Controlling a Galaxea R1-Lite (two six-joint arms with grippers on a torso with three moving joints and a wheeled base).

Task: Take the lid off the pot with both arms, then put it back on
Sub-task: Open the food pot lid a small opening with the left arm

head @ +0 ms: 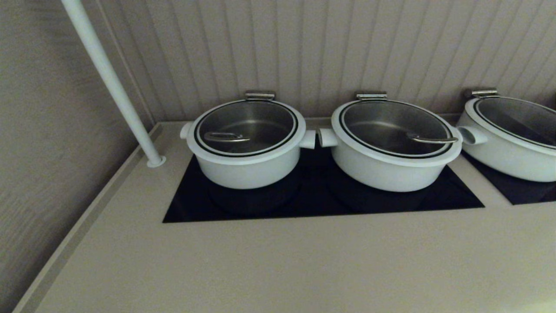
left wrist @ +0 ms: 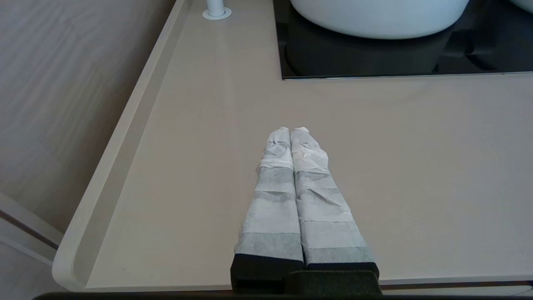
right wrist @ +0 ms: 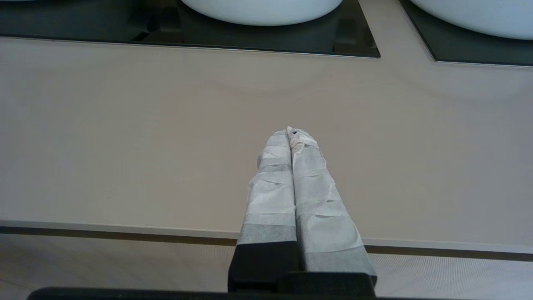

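Note:
The pot (head: 247,167) is the deeper, straight-sided white one at the left of the black cooktop (head: 312,204). The lid (head: 246,126), glass with a white rim and black ring, sits on it, and its thin steel handle (head: 226,138) lies towards the left. Neither arm shows in the head view. My left gripper (left wrist: 290,130) is shut and empty over the beige counter, short of the cooktop, with the pot's underside (left wrist: 374,18) ahead of it. My right gripper (right wrist: 290,131) is shut and empty over the counter near its front edge.
Two wider, shallower white pots with lids stand to the right, one in the middle (head: 391,167) and one at the far right (head: 508,156). A white pole (head: 108,78) rises from the counter's back left corner. A raised lip (left wrist: 120,141) runs along the counter's left edge.

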